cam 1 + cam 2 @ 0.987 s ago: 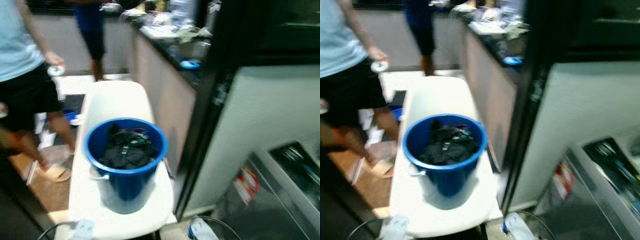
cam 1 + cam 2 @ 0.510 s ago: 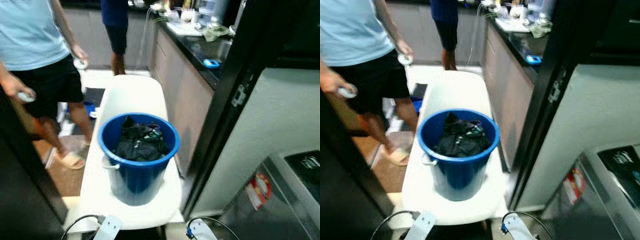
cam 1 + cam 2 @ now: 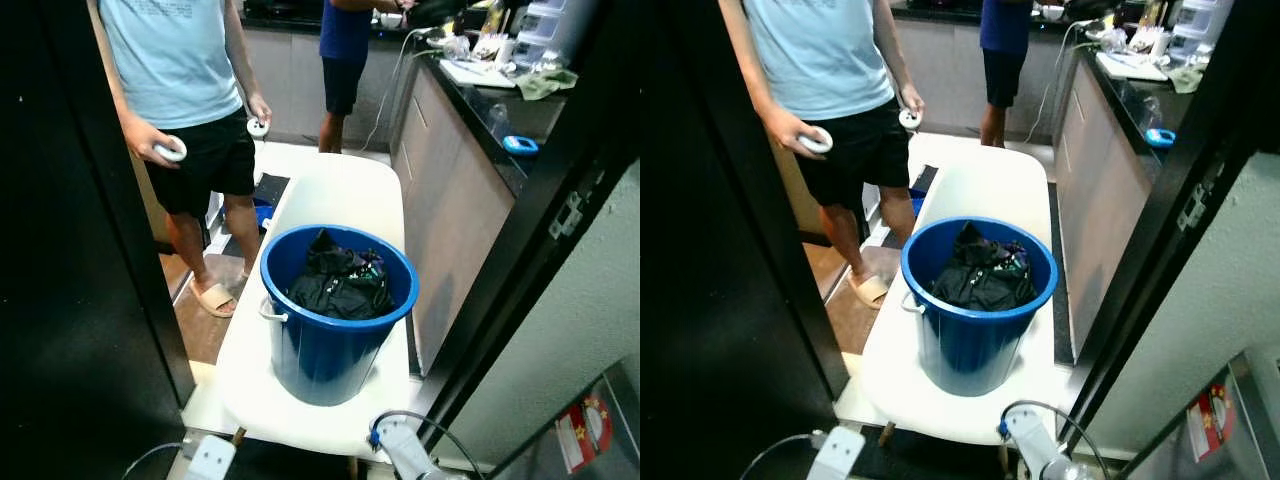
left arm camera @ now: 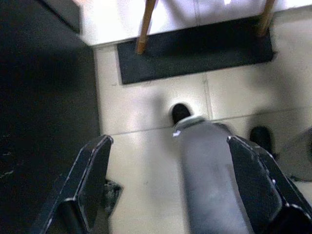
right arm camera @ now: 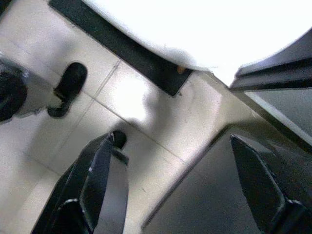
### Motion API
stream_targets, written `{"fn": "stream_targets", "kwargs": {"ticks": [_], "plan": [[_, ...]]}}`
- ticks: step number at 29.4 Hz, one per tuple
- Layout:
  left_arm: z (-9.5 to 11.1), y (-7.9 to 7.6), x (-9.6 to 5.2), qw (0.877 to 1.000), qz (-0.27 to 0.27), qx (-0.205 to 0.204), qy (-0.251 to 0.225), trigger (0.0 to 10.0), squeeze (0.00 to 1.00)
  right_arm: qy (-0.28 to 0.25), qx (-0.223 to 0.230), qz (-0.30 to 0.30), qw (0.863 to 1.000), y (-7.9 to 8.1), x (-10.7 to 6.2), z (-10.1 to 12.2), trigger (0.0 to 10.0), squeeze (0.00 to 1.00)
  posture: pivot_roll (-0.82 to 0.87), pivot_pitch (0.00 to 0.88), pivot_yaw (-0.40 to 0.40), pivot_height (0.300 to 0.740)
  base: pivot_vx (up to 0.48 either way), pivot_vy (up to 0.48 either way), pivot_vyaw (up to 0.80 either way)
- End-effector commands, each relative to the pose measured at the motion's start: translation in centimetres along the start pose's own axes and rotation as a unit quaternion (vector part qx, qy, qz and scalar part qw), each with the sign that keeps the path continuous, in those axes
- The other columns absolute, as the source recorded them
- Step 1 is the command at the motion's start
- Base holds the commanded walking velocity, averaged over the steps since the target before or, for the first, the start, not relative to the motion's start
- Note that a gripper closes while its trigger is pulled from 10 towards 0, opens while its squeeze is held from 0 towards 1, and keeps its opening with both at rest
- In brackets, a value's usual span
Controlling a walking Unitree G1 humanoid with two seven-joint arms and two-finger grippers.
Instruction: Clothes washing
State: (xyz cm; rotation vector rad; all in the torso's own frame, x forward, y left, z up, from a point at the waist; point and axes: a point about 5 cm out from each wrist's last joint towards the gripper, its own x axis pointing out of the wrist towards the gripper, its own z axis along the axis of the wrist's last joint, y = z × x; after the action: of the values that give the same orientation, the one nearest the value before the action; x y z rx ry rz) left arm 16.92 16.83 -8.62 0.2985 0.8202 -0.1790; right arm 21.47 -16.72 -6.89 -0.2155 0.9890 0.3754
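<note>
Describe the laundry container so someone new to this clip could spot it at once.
Find the long white table running alongside the grey counter. At its near end stands a blue bucket holding dark clothes. It is the one round, bright blue thing on the table, with a white handle lug on its side.

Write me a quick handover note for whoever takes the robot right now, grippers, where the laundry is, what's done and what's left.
Left gripper: open, empty, hanging well above the tiled floor.
Right gripper: open, empty, also well above the floor near the edge of the white table.
Laundry: dark clothes piled in the blue bucket, which stands upright on the near end of the white table, straight ahead.
A person stands to the left of the table holding white controllers; a second person stands farther back by the counter.
Done: nothing picked up yet.
Left: grasp the bucket or the clothes and get them to the washing machine.
</note>
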Motion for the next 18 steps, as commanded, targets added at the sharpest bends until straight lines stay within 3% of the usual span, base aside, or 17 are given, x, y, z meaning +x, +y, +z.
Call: {"fn": "stream_targets", "kwargs": {"ticks": [1,2,3,4,5,6,7,8,10,11,12,13,14,15,16,17,18], "plan": [[-0.4,0.0,-0.1,1.000,-0.003,0.000,0.009,10.0,0.00,-0.053,0.020,0.019,0.998,-0.1,0.0,2.5,10.0,0.00,0.20,0.000,-0.099,0.740,0.000,0.000,0.00],[-0.5,0.0,-0.1,1.000,-0.003,0.000,0.009,10.0,0.00,-0.091,0.049,0.054,0.993,-0.2,-0.1,4.2,10.0,0.00,0.20,0.000,-0.097,0.740,0.000,0.000,0.00],[-0.5,0.0,-0.1,1.000,-0.003,0.000,0.009,10.0,0.00,-0.091,0.049,0.054,0.993,-0.2,-0.1,4.2,10.0,0.00,0.20,0.000,-0.097,0.740,0.000,0.000,0.00],[-0.5,0.1,-0.1,1.000,-0.003,0.000,0.008,10.0,0.00,-0.133,0.083,0.093,0.983,-0.4,-0.4,6.1,10.0,0.00,0.20,0.000,-0.095,0.740,0.000,0.000,0.00],[-0.5,0.1,-0.2,1.000,-0.004,0.000,0.008,10.0,0.00,-0.186,0.122,0.138,0.965,-0.6,-1.0,8.5,10.0,0.00,0.20,0.000,-0.095,0.740,0.000,0.000,0.00],[-0.5,0.1,-0.2,1.000,-0.004,0.000,0.008,10.0,0.00,-0.186,0.122,0.138,0.965,-0.6,-1.0,8.5,10.0,0.00,0.20,0.000,-0.095,0.740,0.000,0.000,0.00],[-0.5,0.1,-0.2,1.000,-0.004,0.001,0.008,10.0,0.00,-0.231,0.152,0.174,0.945,-0.8,-1.5,10.4,10.0,0.00,0.20,0.000,-0.095,0.740,0.000,0.000,0.00],[-0.5,0.1,-0.2,1.000,-0.004,0.001,0.008,10.0,0.00,-0.231,0.152,0.174,0.945,-0.8,-1.5,10.4,10.0,0.00,0.20,0.000,-0.095,0.740,0.000,0.000,0.00],[-0.5,0.2,-0.2,1.000,-0.004,0.002,0.009,10.0,0.00,-0.327,0.201,0.238,0.892,-1.0,-3.1,14.8,10.0,0.00,0.20,0.000,-0.092,0.740,0.000,0.000,0.00],[-0.5,0.2,-0.2,1.000,-0.004,0.002,0.009,10.0,0.00,-0.327,0.201,0.238,0.892,-1.0,-3.1,14.8,10.0,0.00,0.20,0.000,-0.092,0.740,0.000,0.000,0.00],[-0.5,0.2,-0.2,1.000,-0.004,0.003,0.009,10.0,0.00,-0.376,0.219,0.269,0.859,-1.1,-4.1,17.2,10.0,0.00,0.20,0.000,-0.092,0.740,0.000,0.000,0.00],[-0.5,0.2,-0.2,1.000,-0.004,0.003,0.009,10.0,0.00,-0.376,0.219,0.269,0.859,-1.1,-4.1,17.2,10.0,0.00,0.20,0.000,-0.092,0.740,0.000,0.000,0.00],[-0.5,0.2,-0.2,1.000,-0.005,0.004,0.009,10.0,0.00,-0.422,0.227,0.301,0.824,-1.0,-5.4,19.6,10.0,0.00,0.20,0.000,-0.091,0.740,0.000,0.000,0.00],[-0.5,0.2,-0.2,1.000,-0.005,0.004,0.009,10.0,0.00,-0.422,0.227,0.301,0.824,-1.0,-5.4,19.6,10.0,0.00,0.20,0.000,-0.091,0.740,0.000,0.000,0.00],[-0.5,0.2,-0.2,1.000,-0.005,0.005,0.009,10.0,0.00,-0.461,0.223,0.337,0.790,-0.8,-6.7,21.7,10.0,0.00,0.20,0.000,-0.092,0.740,0.000,0.000,0.00],[-0.5,0.2,-0.2,1.000,-0.005,0.005,0.009,10.0,0.00,-0.461,0.223,0.337,0.790,-0.8,-6.7,21.7,10.0,0.00,0.20,0.000,-0.092,0.740,0.000,0.000,0.00],[-0.5,0.2,-0.2,1.000,-0.005,0.005,0.009,10.0,0.00,-0.487,0.207,0.371,0.763,-0.3,-7.9,23.3,10.0,0.00,0.20,0.000,-0.092,0.740,0.000,0.000,0.00]]}}
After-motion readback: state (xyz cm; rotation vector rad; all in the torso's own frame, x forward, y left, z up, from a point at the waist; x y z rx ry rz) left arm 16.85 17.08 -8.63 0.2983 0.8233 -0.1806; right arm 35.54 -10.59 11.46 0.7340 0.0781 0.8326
